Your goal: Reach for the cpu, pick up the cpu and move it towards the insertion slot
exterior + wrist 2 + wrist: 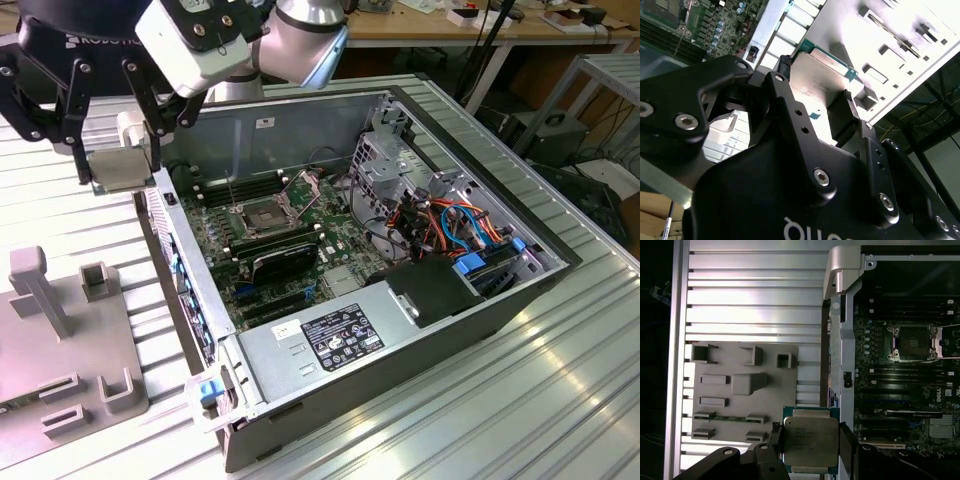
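Observation:
My gripper hangs above the ribbed table, just outside the open case's side wall on the exterior view's left, and is shut on the cpu, a thin silvery square. In both wrist views the cpu sits flat between the two black fingers, which press on its opposite edges. The insertion slot, a square socket with a metal frame and a dark centre, lies uncovered on the motherboard inside the case, apart from the cpu.
A grey fixture plate with slots and blocks lies on the table beside the case. The case wall stands between gripper and motherboard. A black graphics card, memory slots, a drive cage and cables surround the socket.

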